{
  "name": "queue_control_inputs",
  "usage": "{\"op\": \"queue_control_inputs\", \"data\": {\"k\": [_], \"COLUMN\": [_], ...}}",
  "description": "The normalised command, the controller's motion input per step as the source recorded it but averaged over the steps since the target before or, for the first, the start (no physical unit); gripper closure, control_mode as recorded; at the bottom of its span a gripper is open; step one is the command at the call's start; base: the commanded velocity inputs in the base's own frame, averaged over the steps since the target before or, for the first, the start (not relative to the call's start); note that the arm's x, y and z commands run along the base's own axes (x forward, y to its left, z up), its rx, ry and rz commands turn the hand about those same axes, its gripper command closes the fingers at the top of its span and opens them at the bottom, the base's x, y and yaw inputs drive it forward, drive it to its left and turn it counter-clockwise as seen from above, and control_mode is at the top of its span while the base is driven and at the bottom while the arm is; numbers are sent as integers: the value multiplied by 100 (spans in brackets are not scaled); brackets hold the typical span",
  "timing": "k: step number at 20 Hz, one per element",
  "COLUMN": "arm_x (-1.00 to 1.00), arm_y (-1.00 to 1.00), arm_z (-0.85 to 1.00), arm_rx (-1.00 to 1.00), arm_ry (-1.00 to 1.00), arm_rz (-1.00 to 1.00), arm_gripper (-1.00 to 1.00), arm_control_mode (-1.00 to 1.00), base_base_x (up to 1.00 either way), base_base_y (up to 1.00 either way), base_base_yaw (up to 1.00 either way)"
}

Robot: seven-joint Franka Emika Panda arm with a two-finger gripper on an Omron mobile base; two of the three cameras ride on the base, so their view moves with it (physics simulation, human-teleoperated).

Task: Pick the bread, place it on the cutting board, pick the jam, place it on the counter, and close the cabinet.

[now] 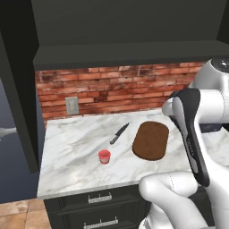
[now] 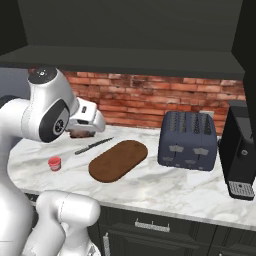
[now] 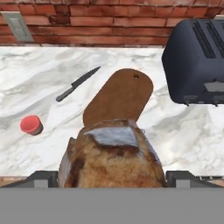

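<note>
The arm is up over the counter (image 1: pixel 71 152) with the bread (image 3: pixel 114 157) pinched between its fingers (image 3: pixel 183 177); in the hand view the mottled brown roll bulks between the two dark tips, so the gripper (image 3: pixel 114 181) is clamped on it. The roll is in the air, above the near end of the cutting board (image 3: pixel 119 98), not touching it. In the right base view a dark brown bit of the roll shows just under the hand (image 2: pixel 80 132).

The board lies flat and bare on the marble, its long axis angled from the front toward the brick wall (image 1: pixel 112 87). A knife (image 1: pixel 119 133) lies just beside its left edge, apart from it, blade pointing to the wall. The jam (image 1: pixel 104 156) stands upright on the counter, left of the board and nearer the front edge, well clear of both board and knife.

To the right of the board, a dark toaster (image 2: pixel 188 140) sits near its far end with a strip of open marble between them, and a black machine (image 2: pixel 241 155) stands further right. There is open marble in front of the board up to the counter's front edge. Overhead, the cabinet (image 2: pixel 130 30) hangs dark, its bottom shelf edge above the arm.
</note>
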Motion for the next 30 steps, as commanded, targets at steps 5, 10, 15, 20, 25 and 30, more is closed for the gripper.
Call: {"op": "queue_control_inputs", "data": {"k": [5,10,15,20,25,30], "arm_x": [27,21,15,16,20,26], "arm_y": [-3,-4,-2,0,0,0], "arm_z": [-21,-30,-38,-35,-27,-21], "arm_rx": [0,0,0,0,0,0], "arm_ry": [0,0,0,0,0,0], "arm_rz": [0,0,0,0,0,0], "arm_gripper": [100,100,100,100,100,100], "arm_control_mode": [-100,-100,-100,-100,-100,-100], "base_base_x": [0,0,0,0,0,0], "base_base_y": [0,0,0,0,0,0], "base_base_yaw": [0,0,0,0,0,0]}}
